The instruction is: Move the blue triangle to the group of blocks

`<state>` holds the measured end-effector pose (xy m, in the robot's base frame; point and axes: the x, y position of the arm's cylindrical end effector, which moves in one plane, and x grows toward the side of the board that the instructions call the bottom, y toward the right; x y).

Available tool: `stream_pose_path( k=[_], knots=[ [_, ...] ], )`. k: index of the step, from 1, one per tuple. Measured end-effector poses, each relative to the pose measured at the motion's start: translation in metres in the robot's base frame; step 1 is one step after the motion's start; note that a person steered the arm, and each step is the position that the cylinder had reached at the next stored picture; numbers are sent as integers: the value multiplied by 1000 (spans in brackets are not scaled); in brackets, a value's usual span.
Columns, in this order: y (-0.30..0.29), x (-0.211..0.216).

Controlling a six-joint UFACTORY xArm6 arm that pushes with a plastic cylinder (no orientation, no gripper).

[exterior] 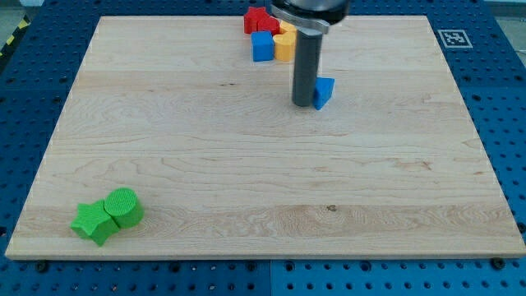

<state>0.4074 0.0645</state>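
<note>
The blue triangle (325, 91) sits near but apart from the group of blocks (271, 37) at the surface's (246, 164) top, my tip (304, 104) touching its left side; there are no fingers, and the last stretch remains.

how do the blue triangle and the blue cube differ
The blue triangle is wedge-shaped; the blue cube is boxy. The blue triangle stands alone right beside my tip, on its right in the view; the blue cube sits farther up the board in a cluster, touching a yellow block with a red block just above. The blue triangle looks slightly smaller. Both are the same bright blue and rest on the board.
</note>
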Motion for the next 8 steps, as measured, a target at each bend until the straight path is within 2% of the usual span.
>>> stream_pose_path(
  k=[1,2,3,8],
  knots=[
    [40,28],
    [78,28],
    [81,27],
    [8,-36]
  ],
)
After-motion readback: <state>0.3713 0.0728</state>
